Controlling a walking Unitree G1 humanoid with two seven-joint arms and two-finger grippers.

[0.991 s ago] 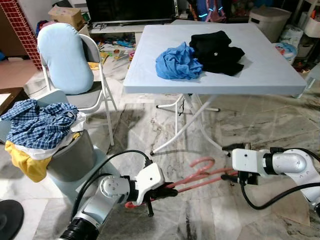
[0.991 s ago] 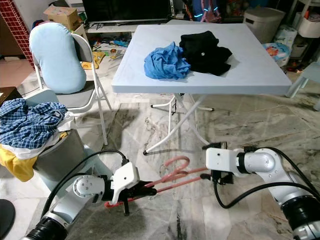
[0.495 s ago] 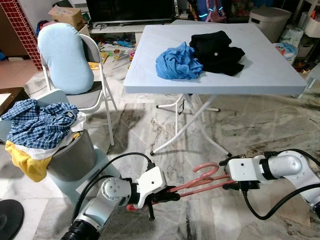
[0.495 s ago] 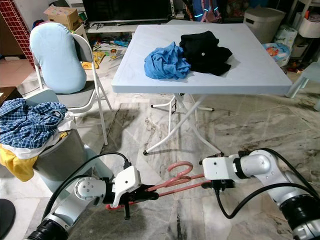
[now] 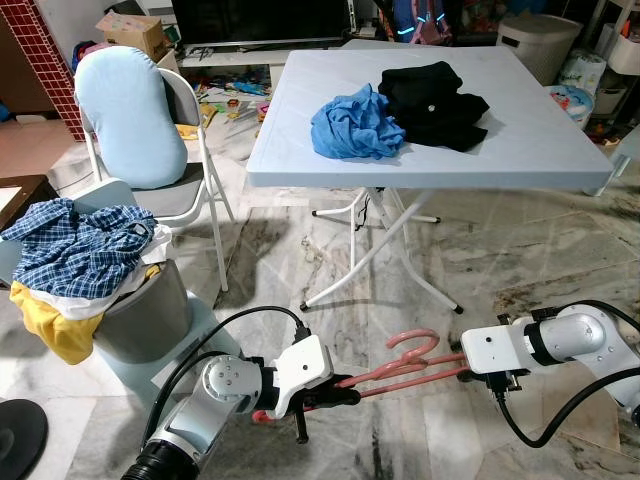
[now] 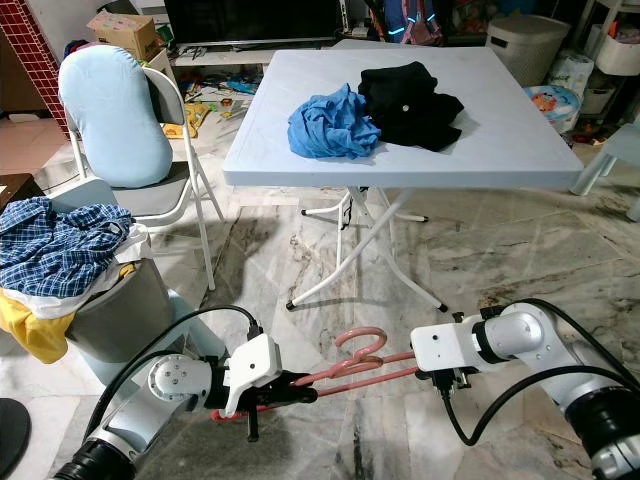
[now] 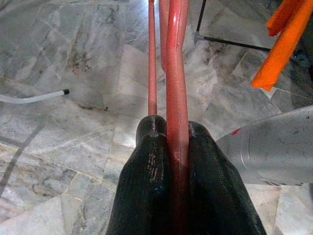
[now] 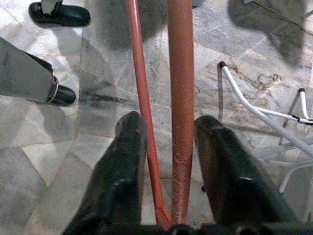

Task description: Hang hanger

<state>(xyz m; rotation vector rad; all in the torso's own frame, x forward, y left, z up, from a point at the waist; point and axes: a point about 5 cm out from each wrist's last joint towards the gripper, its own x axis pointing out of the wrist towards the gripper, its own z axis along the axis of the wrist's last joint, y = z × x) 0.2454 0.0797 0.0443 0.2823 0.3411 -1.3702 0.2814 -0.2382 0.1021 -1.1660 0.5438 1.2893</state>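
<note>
Pink hanger (image 5: pixel 400 365) is hanging low over the marble floor (image 5: pixel 560 260), in front of the white folding table (image 5: pixel 540 150) | left gripper (image 7: pixel 177 147) is pinching 1 end, fingers pressed together | right gripper (image 8: pixel 171 142) is straddling the other end, its 2 fingers spread apart

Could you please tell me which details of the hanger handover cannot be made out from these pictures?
- Where the hanger should hang: no rail or hook in the eye views.
- Left claw: its fingers cover the hanger end they clamp, in the wrist view.
- Right claw: fingers apart around the bars; contact is unclear, and its white housing hides it in the eye views.
</note>
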